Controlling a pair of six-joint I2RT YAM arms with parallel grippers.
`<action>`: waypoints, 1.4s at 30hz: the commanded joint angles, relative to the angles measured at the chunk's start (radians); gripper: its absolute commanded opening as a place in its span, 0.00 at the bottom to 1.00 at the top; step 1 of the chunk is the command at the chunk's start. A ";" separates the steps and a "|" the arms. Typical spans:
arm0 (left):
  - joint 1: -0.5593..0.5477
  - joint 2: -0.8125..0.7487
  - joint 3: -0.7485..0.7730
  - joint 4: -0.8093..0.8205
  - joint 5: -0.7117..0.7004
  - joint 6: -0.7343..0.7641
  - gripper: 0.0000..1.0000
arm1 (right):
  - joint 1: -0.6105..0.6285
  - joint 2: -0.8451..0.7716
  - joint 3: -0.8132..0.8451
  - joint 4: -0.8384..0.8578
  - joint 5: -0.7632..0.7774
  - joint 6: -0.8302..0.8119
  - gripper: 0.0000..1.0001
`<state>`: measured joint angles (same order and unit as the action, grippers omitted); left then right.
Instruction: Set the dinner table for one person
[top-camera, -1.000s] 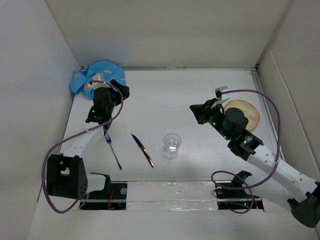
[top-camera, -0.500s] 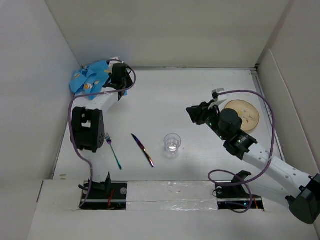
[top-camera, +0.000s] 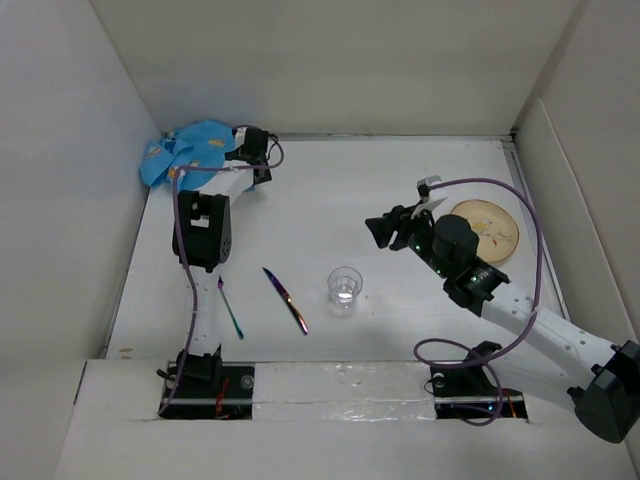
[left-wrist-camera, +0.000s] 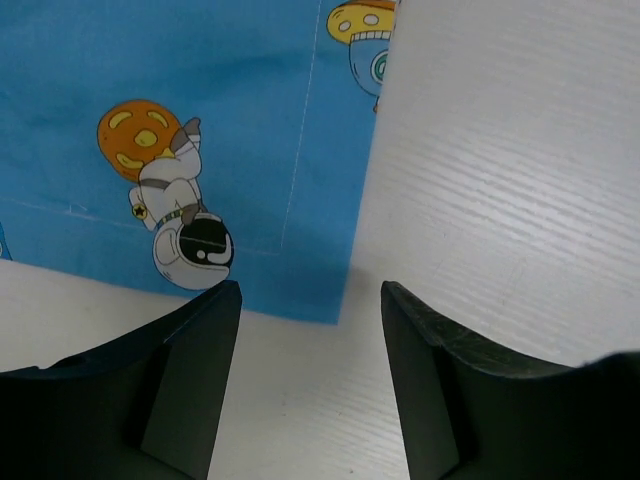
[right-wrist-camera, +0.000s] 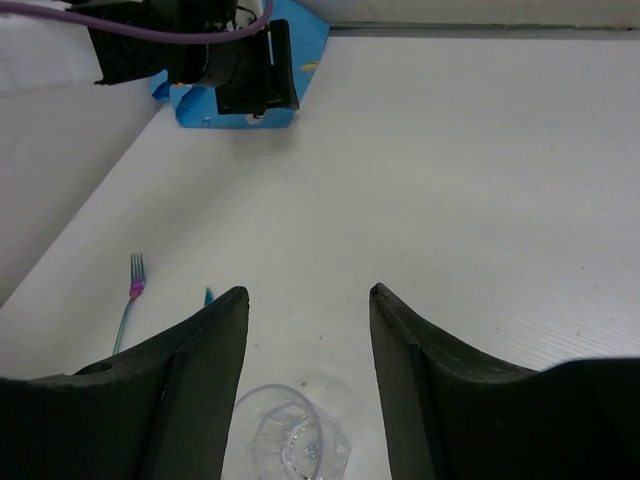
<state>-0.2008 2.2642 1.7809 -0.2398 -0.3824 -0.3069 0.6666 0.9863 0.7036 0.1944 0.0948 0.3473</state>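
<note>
On the dinner table (top-camera: 330, 190) lie an iridescent fork (top-camera: 230, 308) and knife (top-camera: 286, 300), left of a clear glass (top-camera: 345, 285). A round wooden plate (top-camera: 485, 228) sits at the right. A blue cartoon-print cloth (top-camera: 190, 150) is bunched in the far left corner. My left gripper (top-camera: 243, 152) is stretched out to that cloth, and its open jaws (left-wrist-camera: 310, 300) hover just short of the cloth's edge (left-wrist-camera: 200, 150). My right gripper (top-camera: 380, 230) hangs open and empty (right-wrist-camera: 308, 295) above and behind the glass (right-wrist-camera: 295, 440), between the glass and the plate.
Upright white panels close in the table on the left, far and right sides. The left arm (top-camera: 205, 230) reaches along the left side above the fork. The right wrist view shows the fork (right-wrist-camera: 130, 300) and the left gripper (right-wrist-camera: 240, 70) by the cloth.
My left arm has come down toward the table by the cloth. My right gripper has drifted a little left, away from the plate.
</note>
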 joint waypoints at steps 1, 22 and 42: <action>0.004 0.075 0.141 -0.116 -0.015 0.051 0.56 | -0.005 -0.009 0.010 0.057 -0.021 -0.014 0.57; 0.075 0.141 0.216 -0.250 0.301 0.065 0.00 | -0.042 -0.061 -0.003 0.040 -0.010 -0.005 0.57; -0.038 -0.060 0.048 -0.089 0.099 -0.003 0.46 | -0.061 -0.012 0.003 0.033 -0.030 -0.014 0.57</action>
<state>-0.3027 2.3024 1.8580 -0.3748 -0.2062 -0.2867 0.6136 0.9546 0.7033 0.1890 0.0849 0.3470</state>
